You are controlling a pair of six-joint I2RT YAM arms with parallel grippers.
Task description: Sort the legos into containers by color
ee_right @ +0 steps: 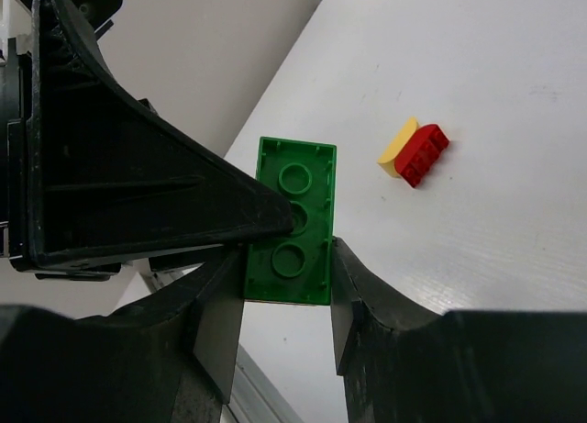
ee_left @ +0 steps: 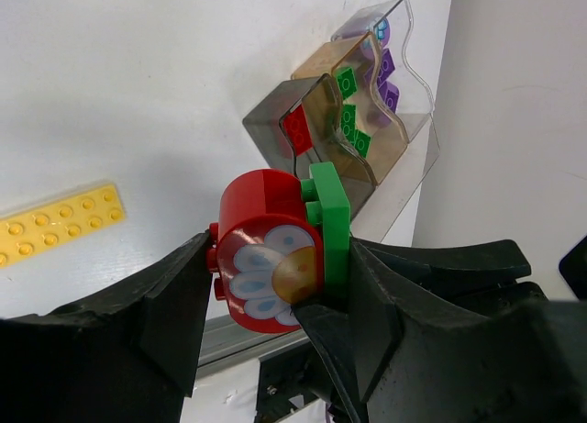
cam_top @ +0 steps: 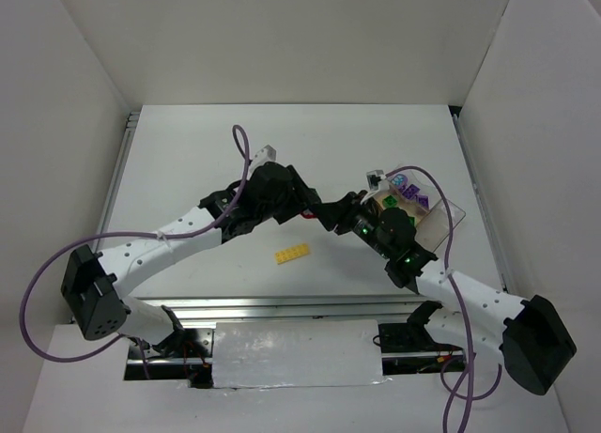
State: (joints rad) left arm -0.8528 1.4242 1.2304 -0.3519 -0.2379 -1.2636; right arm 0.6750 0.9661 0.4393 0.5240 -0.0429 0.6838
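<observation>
White table carries everything. At its right side stands the clear, smoky box, which is the largest item. The left wrist view shows its compartments already in use: a red brick in the nearest, green ones in the middle, purple in the farthest.

The two arms meet just left of the box. The left gripper and the right gripper both hold one joined pair of pieces above the table.

The yellow plate lies flat and loose on the table, near the arms and well apart from the box.

The red round brick, with a flower printed on its face, is stuck to a green plate. The left fingers are pinched across the pair, one on the red side and one against the green. The right fingers clamp the long edges of the green plate, whose hollow underside faces that camera.

Smallest is a red and yellow piece on the table beyond, its two parts touching.

These pieces are light, hard, stiff and smooth, so they probably slip under a weak pinch. The stud joint likely resists a straight pull and gives more easily to a tilt. Flat sides look like the safest places to grip, since the round red wall gives little contact.
</observation>
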